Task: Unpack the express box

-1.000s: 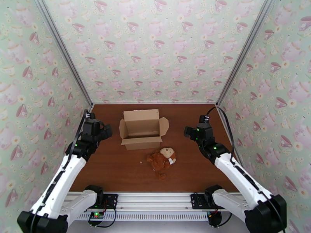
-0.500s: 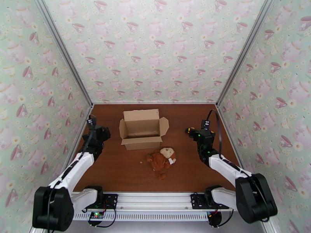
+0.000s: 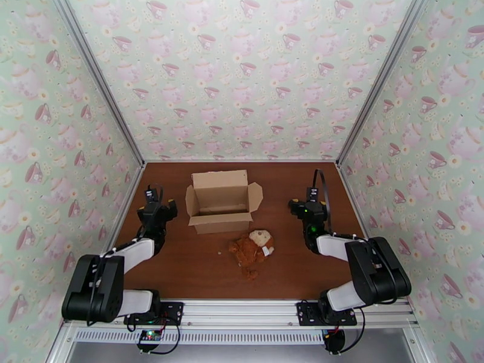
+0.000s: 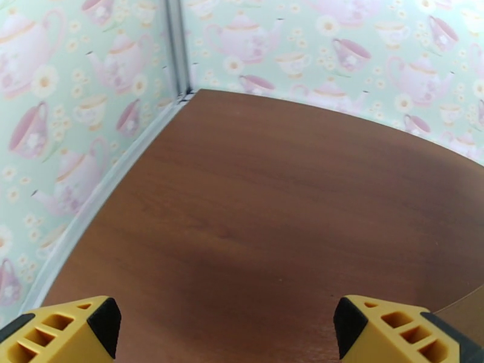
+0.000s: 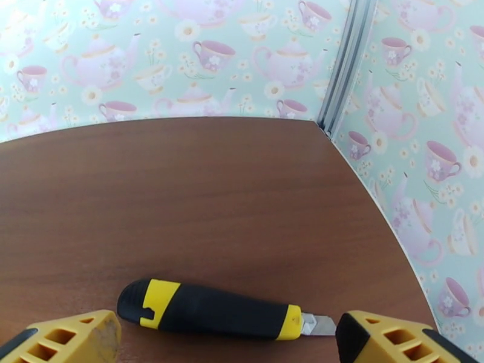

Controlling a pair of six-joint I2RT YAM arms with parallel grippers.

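The express box stands at the middle of the table with its four flaps spread open; its inside looks empty from above. A brown plush toy lies on the table just in front of it. My left gripper rests low to the left of the box, open, with bare table between its yellow fingertips. My right gripper sits low to the right of the box, also open. A black and yellow utility knife lies flat on the table between the right gripper's fingertips, blade tip out, untouched.
The brown table is walled on three sides by teacup-patterned panels with metal corner posts. Both arms lie folded down near their bases at the front rail.
Both arms have folded down and back toward their bases, bringing the grippers low over the table. The box and the plush toy have not moved.
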